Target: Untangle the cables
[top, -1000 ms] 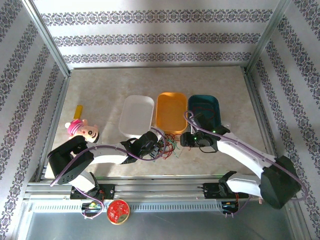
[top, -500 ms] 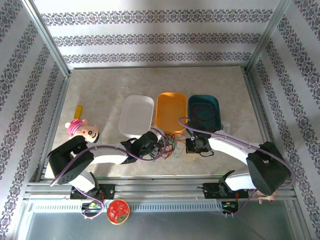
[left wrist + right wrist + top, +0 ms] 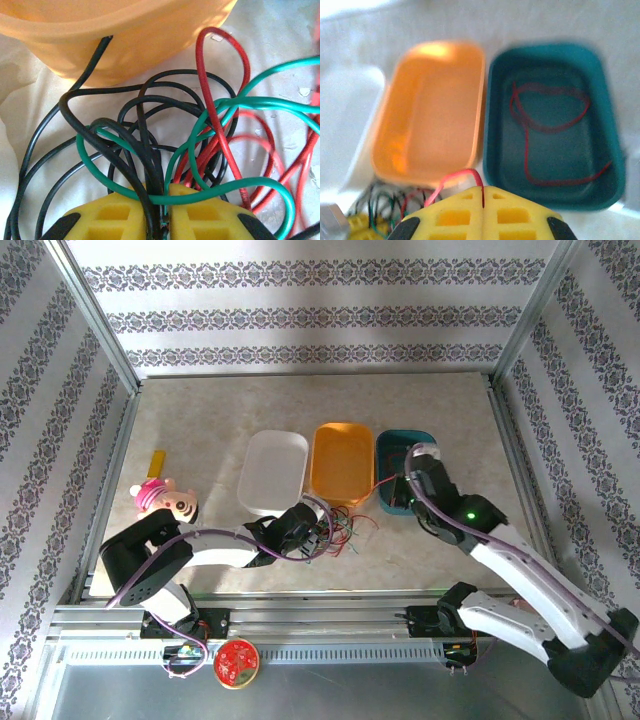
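The cables (image 3: pixel 342 530) are a tangle of black, green and red wire on the table, in front of the orange tray (image 3: pixel 343 462). My left gripper (image 3: pixel 312 530) sits at the tangle's left edge. In the left wrist view its yellow fingers (image 3: pixel 200 210) stand almost together, and black and green strands (image 3: pixel 150 175) are pinched in the narrow gap. My right gripper (image 3: pixel 483 189) is shut on a red cable (image 3: pixel 460 176). It is raised near the teal tray (image 3: pixel 428 445), and the strand runs taut back to the tangle. Another red cable (image 3: pixel 545 125) lies coiled inside the teal tray (image 3: pixel 600 150).
A white tray (image 3: pixel 272 472) stands left of the orange one. A pink doll (image 3: pixel 165 500) and a yellow stick (image 3: pixel 156 460) lie at the far left. Metal frame rails border the table on all sides.
My right gripper shut on a red strand at the tangle, then rose and swung back toward the teal tray, pulling the strand out. The left gripper stayed at the tangle.
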